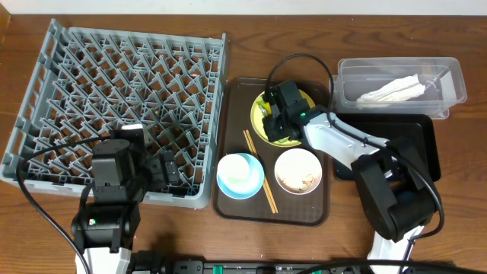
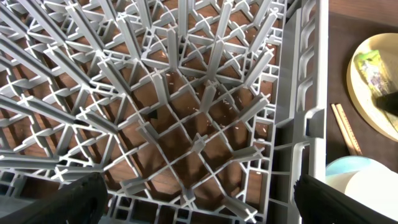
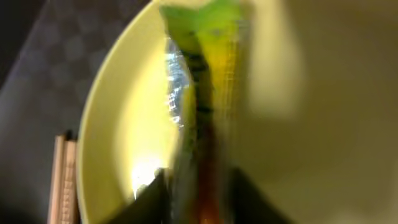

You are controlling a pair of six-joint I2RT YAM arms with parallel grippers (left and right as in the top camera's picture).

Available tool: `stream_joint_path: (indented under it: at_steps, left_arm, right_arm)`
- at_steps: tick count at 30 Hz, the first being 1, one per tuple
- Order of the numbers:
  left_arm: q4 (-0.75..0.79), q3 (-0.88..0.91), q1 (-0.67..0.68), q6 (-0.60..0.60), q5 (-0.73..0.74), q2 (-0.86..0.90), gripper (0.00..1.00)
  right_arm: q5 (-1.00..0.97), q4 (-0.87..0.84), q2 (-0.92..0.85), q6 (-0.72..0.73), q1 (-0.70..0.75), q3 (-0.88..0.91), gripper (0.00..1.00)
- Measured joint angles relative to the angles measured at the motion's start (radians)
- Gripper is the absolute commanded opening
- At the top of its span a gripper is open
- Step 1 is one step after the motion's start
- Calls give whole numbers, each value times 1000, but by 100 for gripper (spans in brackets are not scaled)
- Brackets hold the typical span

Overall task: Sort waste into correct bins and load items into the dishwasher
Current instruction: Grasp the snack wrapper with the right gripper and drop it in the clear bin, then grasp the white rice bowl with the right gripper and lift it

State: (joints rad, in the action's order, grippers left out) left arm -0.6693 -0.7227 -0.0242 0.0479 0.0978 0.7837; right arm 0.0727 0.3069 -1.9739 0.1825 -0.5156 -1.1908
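Yellow-green wrapper (image 3: 205,93) sits on the pale-yellow plate (image 3: 118,124), pinched between the right gripper's (image 3: 199,193) fingers, though that view is blurred. Chopsticks (image 1: 260,171) lie just beside the plate on the brown tray (image 1: 228,207), with the blue bowl (image 1: 240,175) and white bowl (image 1: 298,170) nearer me. Crumpled paper (image 1: 392,90) lies in the clear tub (image 1: 456,84). The left gripper (image 2: 199,205) hangs spread wide over the grey rack (image 1: 114,76).

Brown serving tray (image 1: 234,106) on wooden table (image 1: 289,38)
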Motion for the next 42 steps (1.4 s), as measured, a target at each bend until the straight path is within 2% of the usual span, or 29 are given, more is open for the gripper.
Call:
stream_joint_path:
  at_steps: [1, 2, 9, 15, 16, 18, 20, 22, 23, 27, 30, 35, 38, 42]
  left_arm:
    - [0, 0, 0, 0, 0, 0, 99]
    - [0, 0, 0, 0, 0, 0, 99]
    - [0, 0, 0, 0, 0, 0, 99]
    - [-6, 0, 0, 0, 0, 0, 99]
    - [-6, 0, 0, 0, 0, 0, 99]
    - [-6, 0, 0, 0, 0, 0, 99]
    - [-6, 0, 0, 0, 0, 0, 99]
    - [-6, 0, 0, 0, 0, 0, 99]
    - [-6, 0, 0, 0, 0, 0, 99]
    - [-7, 0, 0, 0, 0, 0, 99]
    - [-7, 0, 0, 0, 0, 0, 99]
    - [-7, -3, 0, 0, 0, 0, 99]
    - [-8, -4, 0, 0, 0, 0, 99]
    - [-7, -4, 0, 0, 0, 0, 99]
  right_arm:
    - [-11, 1, 0, 7, 0, 0, 2]
    - [-18, 2, 0, 13, 0, 0, 1]
    - [-93, 22, 60, 73, 40, -8, 1]
    - [-218, 45, 251, 276, 226, -37, 2]
    - [-235, 45, 279, 324, 270, -43, 8]
    - [-264, 44, 309, 402, 343, -52, 33]
    - [-278, 32, 314, 479, 406, -53, 52]
    - [-270, 2, 304, 525, 454, -52, 60]
    - [-250, -33, 298, 528, 475, -51, 61]
    - [-138, -94, 298, 438, 514, -51, 64]
    - [-37, -29, 320, 332, 516, -51, 64]
    - [140, 248, 415, 145, 465, -50, 66]
    - [216, 478, 476, 42, 363, -51, 65]
    - [222, 621, 475, -27, 225, -44, 61]
